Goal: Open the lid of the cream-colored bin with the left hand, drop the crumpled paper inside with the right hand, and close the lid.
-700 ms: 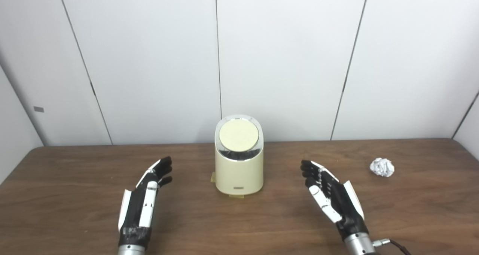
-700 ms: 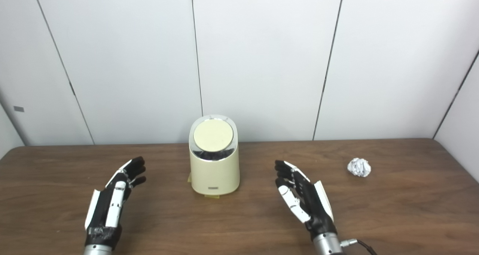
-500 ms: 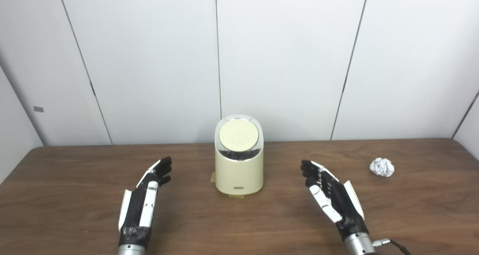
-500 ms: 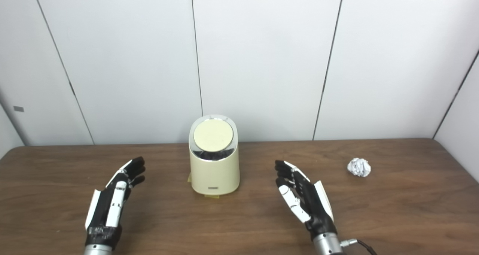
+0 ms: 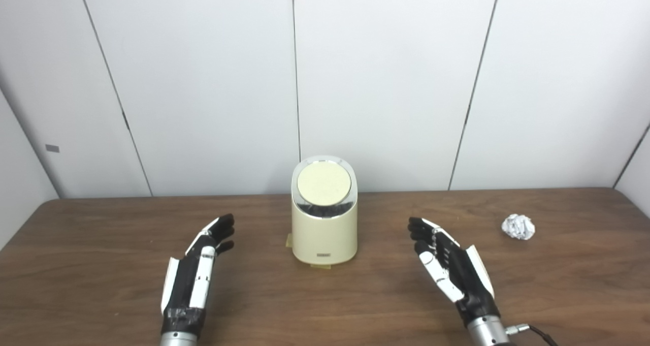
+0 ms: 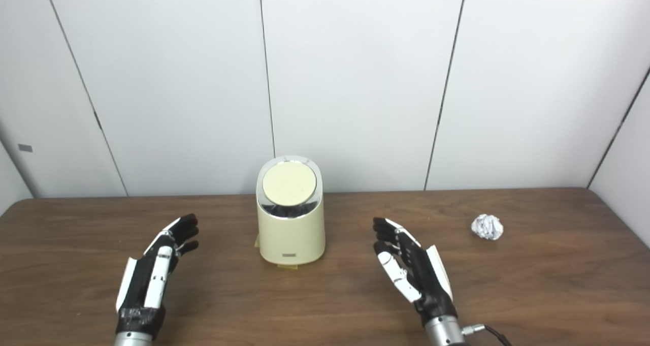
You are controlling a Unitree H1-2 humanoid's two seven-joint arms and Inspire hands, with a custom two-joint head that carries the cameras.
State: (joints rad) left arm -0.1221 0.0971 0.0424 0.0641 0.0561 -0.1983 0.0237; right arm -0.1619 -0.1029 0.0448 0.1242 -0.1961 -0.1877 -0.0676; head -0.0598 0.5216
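Bin (image 5: 324, 224) lid (image 5: 324, 182) down, between spread, empty left hand (image 5: 195, 270) and right hand (image 5: 449, 267); crumpled paper (image 5: 518, 226) well right of right hand.

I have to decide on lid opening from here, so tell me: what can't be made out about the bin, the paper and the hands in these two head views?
- Bin: its inside is hidden by the shut lid; its back is hidden by its own body in both views.
- Small label low on the bin's front: too small to read.
- Paper ball: too small to show its folds.
- Left hand and right hand: both open; forearms cut off by the bottom edge.
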